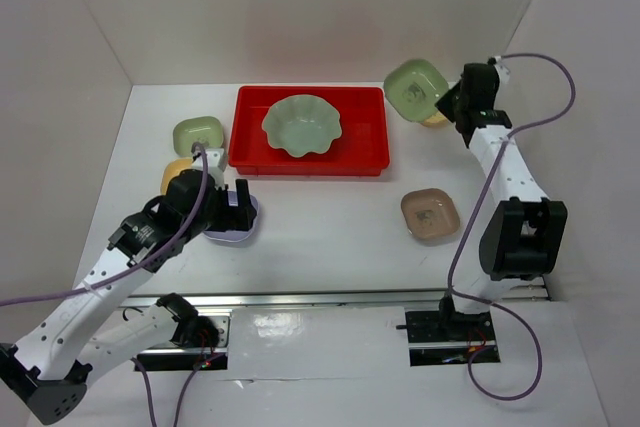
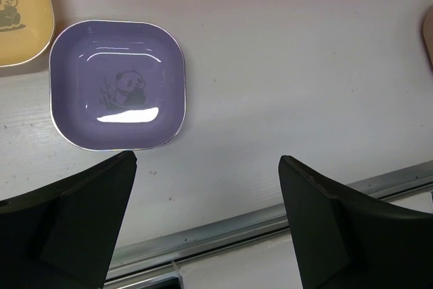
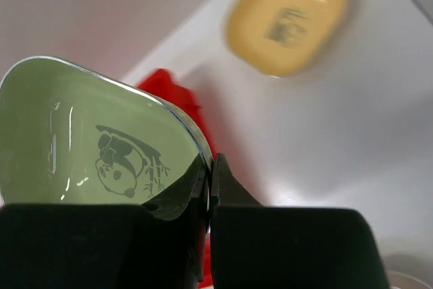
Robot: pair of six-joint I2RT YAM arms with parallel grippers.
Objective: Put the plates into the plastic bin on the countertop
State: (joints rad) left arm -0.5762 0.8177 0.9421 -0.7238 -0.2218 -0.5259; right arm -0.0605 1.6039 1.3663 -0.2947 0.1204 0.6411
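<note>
The red plastic bin [image 1: 365, 152] holds the large pale green scalloped dish [image 1: 302, 125]. My right gripper [image 1: 447, 102] is shut on the rim of a green panda dish [image 1: 415, 87] and holds it tilted in the air beside the bin's far right corner. In the right wrist view its jaws [image 3: 211, 167] pinch that dish [image 3: 88, 147]. My left gripper [image 1: 235, 202] is open and empty over the lavender dish [image 1: 240, 232]. In the left wrist view the dish [image 2: 117, 84] lies ahead of the spread fingers [image 2: 81, 214].
On the white countertop [image 1: 340, 237] a second green dish [image 1: 198, 133] and a yellow dish [image 1: 176, 171] lie left of the bin. A pinkish-tan dish [image 1: 430, 215] lies at right. Another yellow dish [image 3: 287, 18] lies beyond the right gripper. White walls enclose the surface.
</note>
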